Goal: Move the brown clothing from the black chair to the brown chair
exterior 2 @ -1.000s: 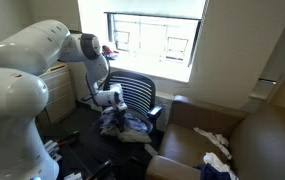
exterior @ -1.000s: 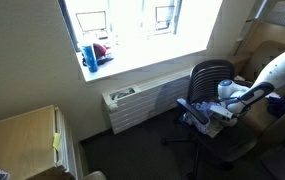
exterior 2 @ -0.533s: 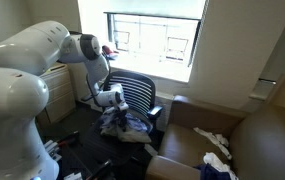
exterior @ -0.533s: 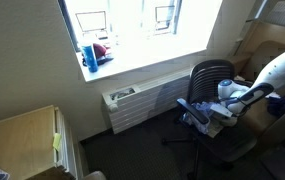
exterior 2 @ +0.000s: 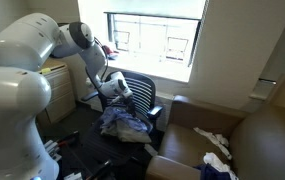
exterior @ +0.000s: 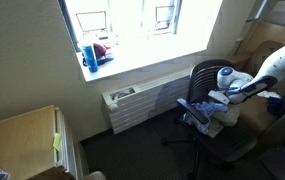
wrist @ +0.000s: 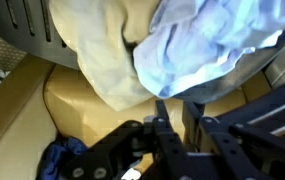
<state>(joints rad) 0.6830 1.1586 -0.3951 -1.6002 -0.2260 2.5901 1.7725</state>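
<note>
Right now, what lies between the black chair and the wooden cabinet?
A white radiator below the window; this shows in an exterior view.

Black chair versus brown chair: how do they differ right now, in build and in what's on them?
The black chair is a slim office chair with a slatted back; the brown chair is a broad padded armchair. The black chair carries a heap of clothing; the brown chair shows just a few small white items and a dark blue cloth. Both stand near the window.

Office-like room: swivel chair (exterior: 210,76), radiator (exterior: 142,102) under window (exterior: 132,22), wooden cabinet (exterior: 17,135).
</note>
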